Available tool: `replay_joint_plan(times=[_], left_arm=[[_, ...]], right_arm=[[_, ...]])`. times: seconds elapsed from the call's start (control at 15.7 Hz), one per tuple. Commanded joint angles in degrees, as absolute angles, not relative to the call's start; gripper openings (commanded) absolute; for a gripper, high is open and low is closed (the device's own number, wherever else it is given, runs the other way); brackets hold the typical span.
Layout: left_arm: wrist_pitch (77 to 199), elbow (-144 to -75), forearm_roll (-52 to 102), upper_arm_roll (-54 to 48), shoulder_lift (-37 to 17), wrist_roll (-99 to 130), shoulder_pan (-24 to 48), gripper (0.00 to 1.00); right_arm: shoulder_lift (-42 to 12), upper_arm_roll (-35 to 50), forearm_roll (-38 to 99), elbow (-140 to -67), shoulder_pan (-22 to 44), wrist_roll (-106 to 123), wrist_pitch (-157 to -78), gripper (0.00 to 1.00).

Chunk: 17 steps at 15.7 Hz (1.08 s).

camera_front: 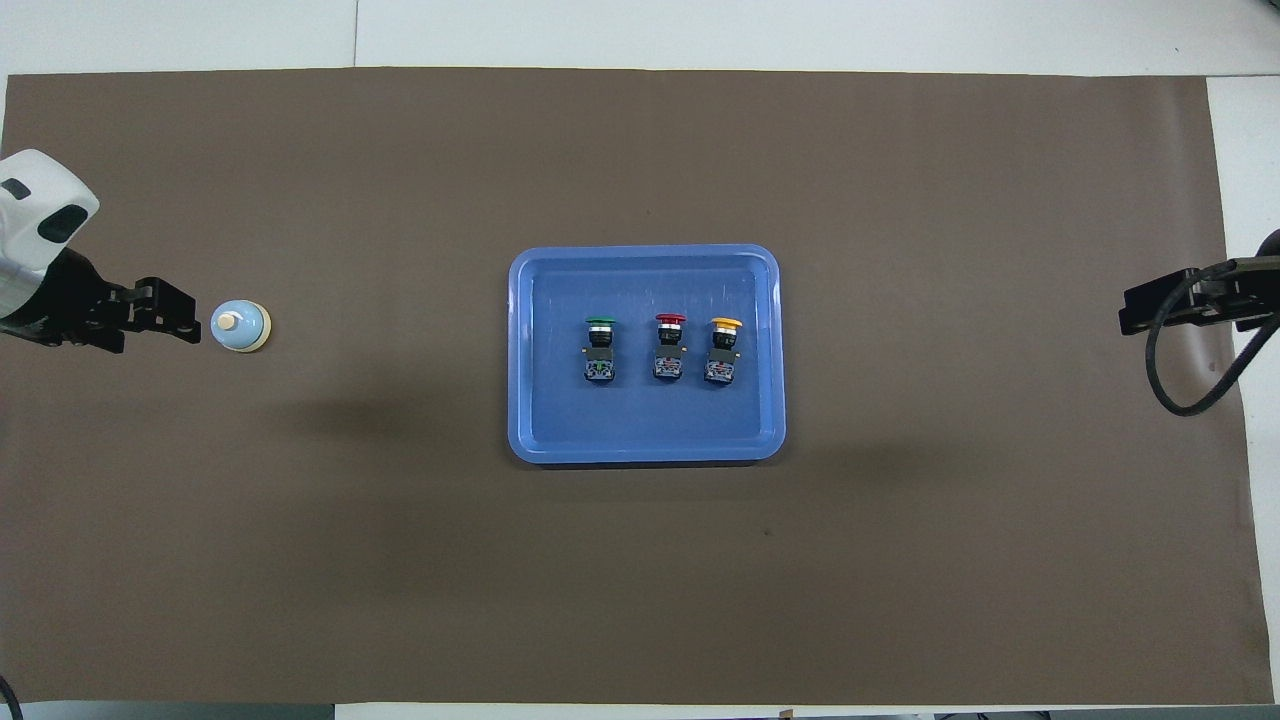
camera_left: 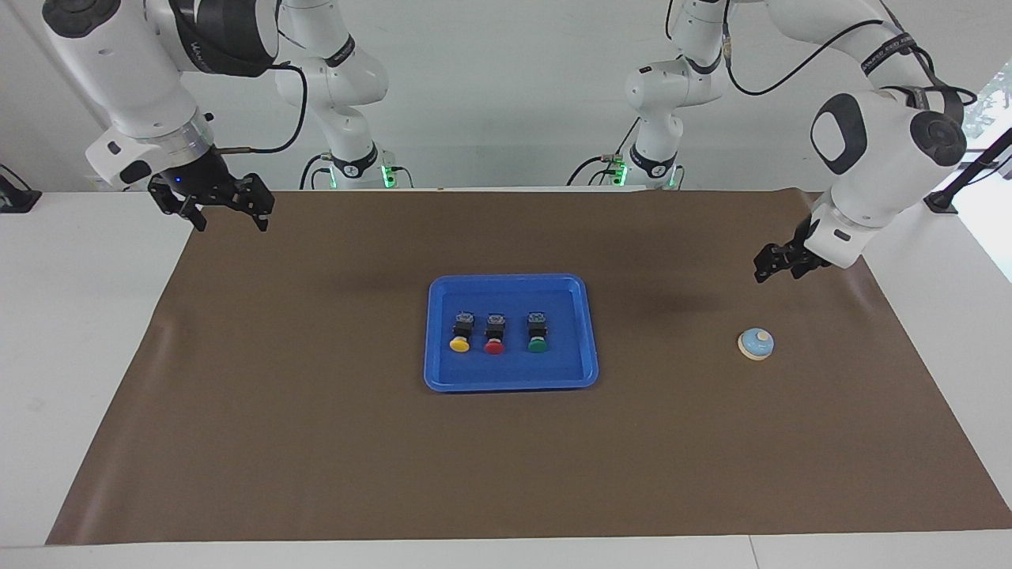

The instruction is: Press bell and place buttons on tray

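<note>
The bright blue tray (camera_left: 514, 368) (camera_front: 645, 425) lies mid-table. Three buttons lie in a row in it: yellow (camera_left: 458, 344) (camera_front: 726, 324), red (camera_left: 494, 347) (camera_front: 670, 319) and green (camera_left: 538, 345) (camera_front: 600, 322). The bell (camera_left: 757, 344) (camera_front: 240, 326), light blue with a cream knob, stands alone on the mat toward the left arm's end. My left gripper (camera_left: 776, 273) (camera_front: 188, 316) hangs open and empty in the air beside the bell, clear of it. My right gripper (camera_left: 233, 223) (camera_front: 1124, 310) waits open and empty over the mat's edge at the right arm's end.
A brown mat (camera_left: 316, 442) covers most of the white table. A black cable (camera_front: 1175, 390) loops from the right arm over the mat's edge.
</note>
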<state>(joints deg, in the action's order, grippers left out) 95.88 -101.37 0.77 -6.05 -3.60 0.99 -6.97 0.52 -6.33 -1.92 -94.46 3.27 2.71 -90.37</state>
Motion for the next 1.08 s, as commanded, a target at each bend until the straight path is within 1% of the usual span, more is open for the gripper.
replay_joint_plan(times=[0.0, 0.19, 0.32, 0.64, 0.83, 1.02], left_arm=[[90.3, -101.2, 0.5, -6.1, 0.8, 1.6, -5.9, 1.0], [85.9, -98.6, 0.5, -7.2, 1.5, 1.0, -5.1, 1.0], [86.7, -98.3, 0.5, -6.6, 2.5, 0.9, -2.7, 1.0], [87.4, -97.6, 0.6, -0.3, 2.5, 0.7, 3.3, 1.0], [86.1, -96.3, 0.4, -1.0, 1.8, 0.8, 2.8, 1.0], [85.2, -96.3, 0.4, -1.7, 3.3, 0.8, 2.6, 1.0]], right_arm=[[0.4, -5.7, -0.7, -94.1, 2.1, 4.0, -90.3, 1.0], [0.4, -5.6, -0.4, -94.1, 2.1, 4.0, -89.9, 1.0], [0.4, -5.6, 0.0, -94.1, 2.1, 3.8, -89.9, 1.0], [0.4, -5.7, 0.0, -94.1, 2.1, 0.5, -89.9, 1.0], [0.4, -5.7, -0.1, -94.1, 2.1, 0.5, -89.9, 1.0], [1.0, -5.7, -0.2, -94.2, 2.3, 0.7, -88.9, 1.0]])
